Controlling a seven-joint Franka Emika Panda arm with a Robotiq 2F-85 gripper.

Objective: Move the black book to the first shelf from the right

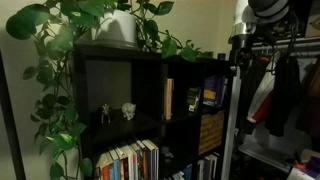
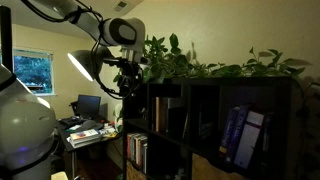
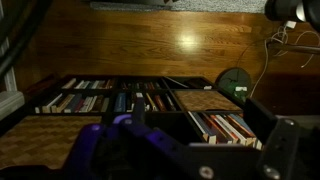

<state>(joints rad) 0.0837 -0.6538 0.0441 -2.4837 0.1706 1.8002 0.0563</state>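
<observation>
Gripper (image 3: 128,135) first: it fills the bottom of your wrist view as a dark blur. You cannot tell from it how far the jaws stand apart, and nothing shows between them. In an exterior view your gripper (image 2: 128,84) hangs from the white arm (image 2: 120,32) just beside the near upper corner of the black shelf unit (image 2: 170,92), apart from every book.

Beyond it, the black book (image 1: 193,98) stands in the upper middle cubby of the shelf unit (image 1: 150,52). It is upright, its long axis vertical, with a pale edge facing the room. It sits between the tan-spined book (image 1: 168,98) on its left and the blue book (image 1: 212,95) with the yellow label on its right. It is near both, but you cannot tell whether it touches either.

Two small figurines (image 1: 116,112) occupy the upper left cubby, and a row of books (image 1: 130,160) fills the cubby below. Farthest up, a leafy plant (image 1: 90,20) trails over the top of the unit.
</observation>
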